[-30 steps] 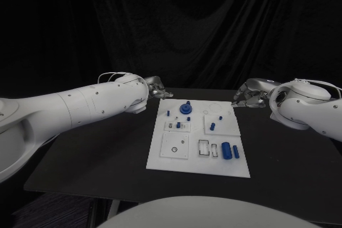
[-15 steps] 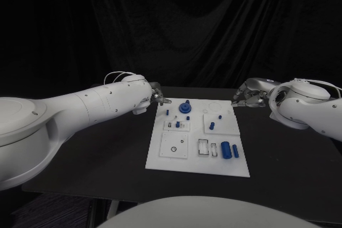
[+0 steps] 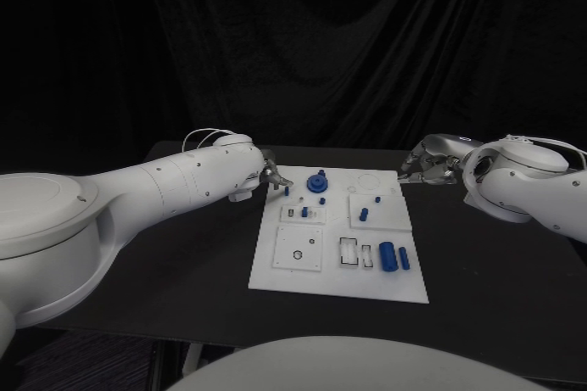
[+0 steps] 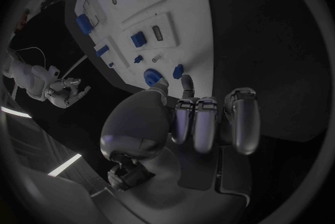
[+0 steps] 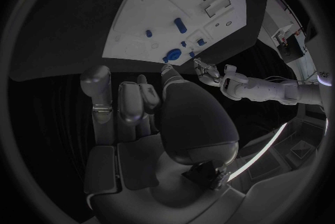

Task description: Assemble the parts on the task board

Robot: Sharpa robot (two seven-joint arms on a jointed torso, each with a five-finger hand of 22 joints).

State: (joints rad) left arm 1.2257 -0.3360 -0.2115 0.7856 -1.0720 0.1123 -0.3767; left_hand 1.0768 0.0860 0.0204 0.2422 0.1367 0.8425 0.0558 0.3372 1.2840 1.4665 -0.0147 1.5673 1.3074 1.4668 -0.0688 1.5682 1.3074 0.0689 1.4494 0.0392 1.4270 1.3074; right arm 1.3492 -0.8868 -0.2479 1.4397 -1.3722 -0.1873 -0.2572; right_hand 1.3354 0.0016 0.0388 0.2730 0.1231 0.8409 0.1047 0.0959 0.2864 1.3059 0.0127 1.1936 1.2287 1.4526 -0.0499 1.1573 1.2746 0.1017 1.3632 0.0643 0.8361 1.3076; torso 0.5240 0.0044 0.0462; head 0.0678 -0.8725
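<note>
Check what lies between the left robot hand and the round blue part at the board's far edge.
In the head view, a small blue peg stands on the white task board between the left robot hand and the round blue part.

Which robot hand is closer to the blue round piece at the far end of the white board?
The left hand: its fingers reach over the board's far corner beside the round piece. The right hand hangs off the board's edge.

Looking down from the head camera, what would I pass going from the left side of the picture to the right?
White left arm → silver left robot hand → round blue gear-like part on the white task board → silver right robot hand → white right arm.
</note>
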